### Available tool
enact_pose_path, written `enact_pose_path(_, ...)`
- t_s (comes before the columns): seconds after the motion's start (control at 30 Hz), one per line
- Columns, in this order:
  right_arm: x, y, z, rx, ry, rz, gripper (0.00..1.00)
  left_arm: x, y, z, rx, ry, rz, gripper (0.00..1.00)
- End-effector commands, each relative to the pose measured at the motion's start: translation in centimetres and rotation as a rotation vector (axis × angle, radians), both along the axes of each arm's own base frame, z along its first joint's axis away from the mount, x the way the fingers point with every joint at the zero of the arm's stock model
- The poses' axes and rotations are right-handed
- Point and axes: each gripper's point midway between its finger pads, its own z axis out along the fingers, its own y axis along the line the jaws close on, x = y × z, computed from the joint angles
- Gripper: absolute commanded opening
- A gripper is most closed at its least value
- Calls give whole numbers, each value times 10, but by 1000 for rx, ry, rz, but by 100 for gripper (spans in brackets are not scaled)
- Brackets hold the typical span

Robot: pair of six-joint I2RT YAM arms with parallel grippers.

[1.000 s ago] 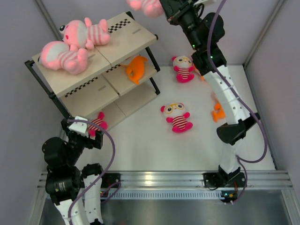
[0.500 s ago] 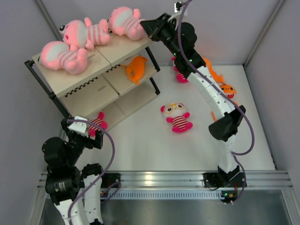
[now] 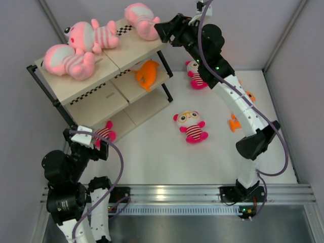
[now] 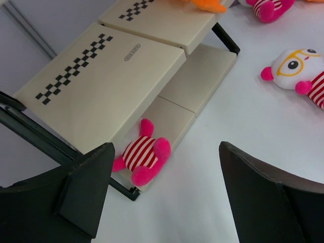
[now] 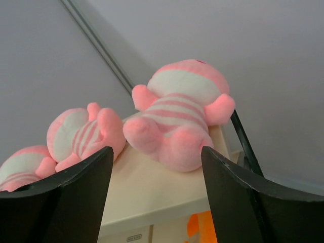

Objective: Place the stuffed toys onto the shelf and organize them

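The shelf (image 3: 126,50) stands at the back left. Three pale pink stuffed toys lie on its top board: two at the left (image 3: 81,35) (image 3: 68,61) and one at the far end (image 3: 142,14). My right gripper (image 3: 161,30) is open just right of that one, whose feet (image 5: 179,111) lie just beyond my right gripper's (image 5: 157,152) fingertips, untouched. An orange fish (image 3: 147,73) sits on the middle tier. A magenta striped doll (image 4: 142,154) lies on the bottom board. My left gripper (image 4: 167,162) hovers open over the table beside it, holding nothing.
Two more magenta dolls lie on the white table, one in the middle (image 3: 191,126) and one (image 3: 196,75) behind the right arm. Orange toys (image 3: 235,121) (image 3: 249,95) lie at the right, partly hidden by that arm. Grey walls close in on both sides.
My right gripper carried the third pink toy down onto the shelf's top board, opened and let it go. The left arm shifted slightly, its jaws still apart.
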Motion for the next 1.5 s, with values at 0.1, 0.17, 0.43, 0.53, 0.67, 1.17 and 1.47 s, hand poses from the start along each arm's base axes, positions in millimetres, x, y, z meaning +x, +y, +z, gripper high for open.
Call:
enact_pose_path(0.1, -53, -54, 66, -1, -161, -99, 71, -4, -9, 72, 32, -83, -54, 81)
enact_pose_path(0.17, -58, -57, 60, -5, -160, -95, 71, -3, -7, 80, 31, -75, -48, 79)
enact_pose_path(0.43, -49, -44, 56, -46, -158, -67, 73, 11, -11, 138, -31, -39, -73, 79)
enact_pose_path(0.53, -48, -39, 53, -29, -138, -45, 72, 18, -20, 176, -72, -77, -126, 79)
enact_pose_path(0.67, -55, -39, 37, -44, -116, -22, 72, 31, -23, 215, -80, -138, -158, 83)
enact_pose_path(1.17, -52, -68, -93, -266, 101, -143, 71, 186, -4, 282, -168, -272, -153, 85)
enact_pose_path(1.47, -43, -76, -148, -347, 198, -200, 72, 248, -93, 234, 82, -221, -86, 93)
